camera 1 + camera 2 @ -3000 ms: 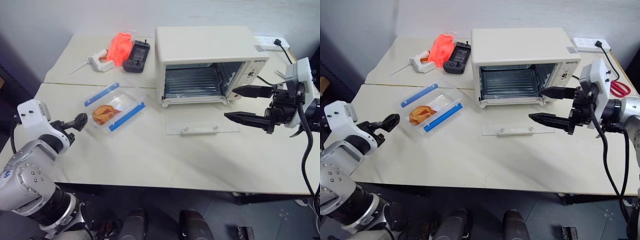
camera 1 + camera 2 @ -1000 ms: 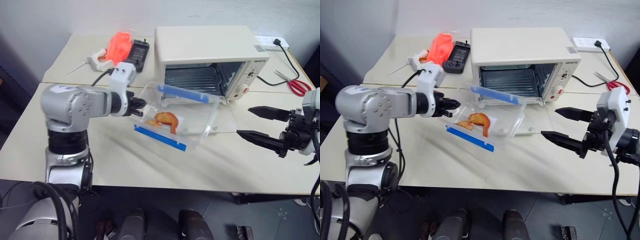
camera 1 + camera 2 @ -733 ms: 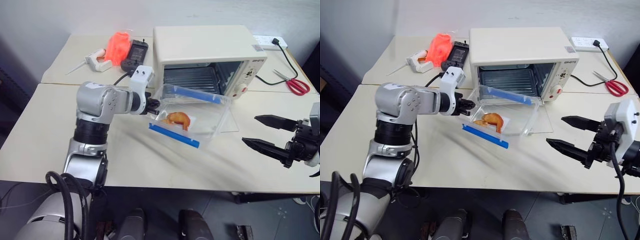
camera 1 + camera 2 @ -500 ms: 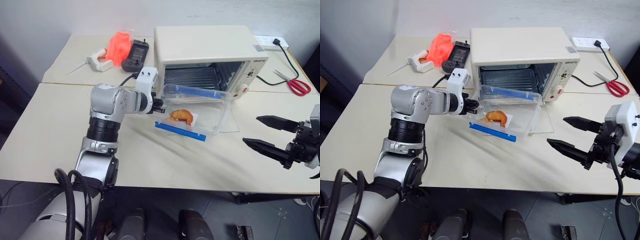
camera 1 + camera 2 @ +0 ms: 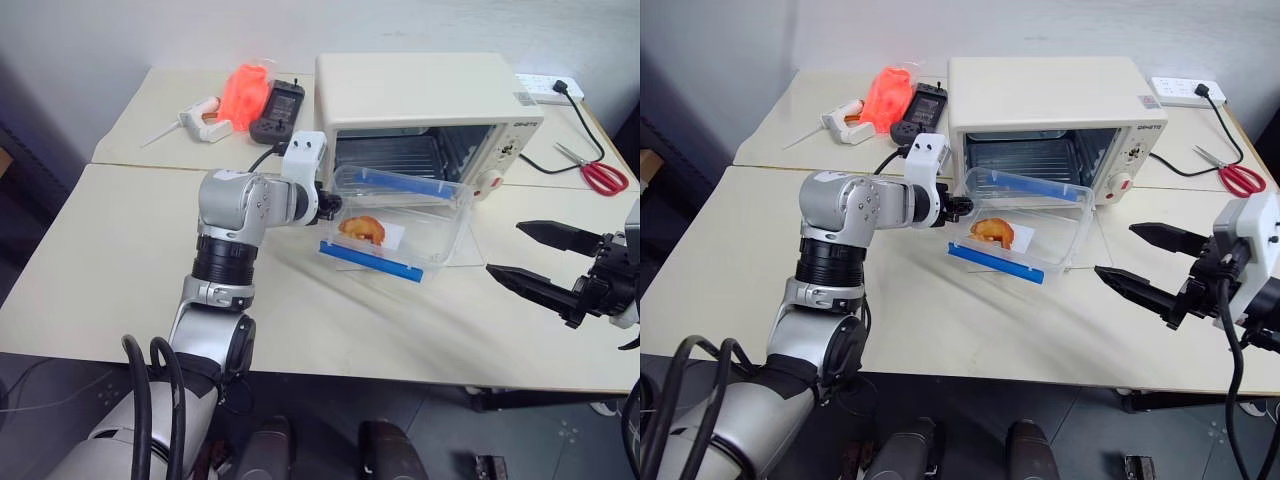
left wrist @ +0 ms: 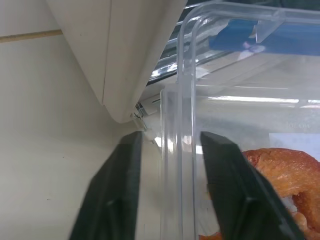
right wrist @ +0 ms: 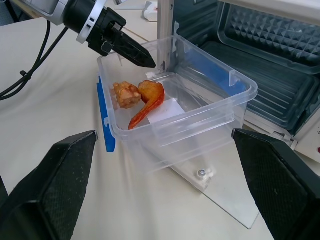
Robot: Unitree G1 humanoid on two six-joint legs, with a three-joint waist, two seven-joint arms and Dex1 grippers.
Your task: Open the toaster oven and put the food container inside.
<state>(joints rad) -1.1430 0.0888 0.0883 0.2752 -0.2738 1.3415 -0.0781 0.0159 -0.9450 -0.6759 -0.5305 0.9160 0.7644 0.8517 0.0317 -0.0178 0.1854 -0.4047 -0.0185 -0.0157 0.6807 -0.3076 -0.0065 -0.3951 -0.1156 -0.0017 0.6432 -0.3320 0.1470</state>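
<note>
The left gripper (image 6: 167, 187) straddles the short end wall of the food container (image 5: 400, 225), one black finger (image 6: 112, 195) outside the clear wall and the other inside. In the left wrist view there is a visible gap between each finger and the plastic, so the jaws stand partly apart around the wall rather than pressed on it. Right past the fingers, inside the box, lies the orange-brown food (image 7: 142, 100) on a white patch. The container sits on the glass drop-down door (image 7: 220, 195), which lies flat on the table (image 5: 120, 260), with its far long side against the mouth of the toaster oven (image 5: 425, 100). One blue clip strip (image 5: 368, 262) runs along the side nearer the robot, the other along the side toward the oven cavity. Just beyond the gripper, on the outer side, is the cream corner of the oven, and behind the box the cavity's wire rack (image 7: 260, 80).

Well apart from the left gripper, across the container, the right gripper (image 5: 540, 262) hangs over the table with its two fingers spread wide, holding nothing, pointing back toward the box.

Farther off, behind the left arm, lie a black device (image 5: 277, 108), an orange-red wrapped thing (image 5: 243, 90) and a white tool (image 5: 200, 118). Beyond the right gripper are red-handled scissors (image 5: 600, 172) and a white power strip (image 5: 545, 88).
</note>
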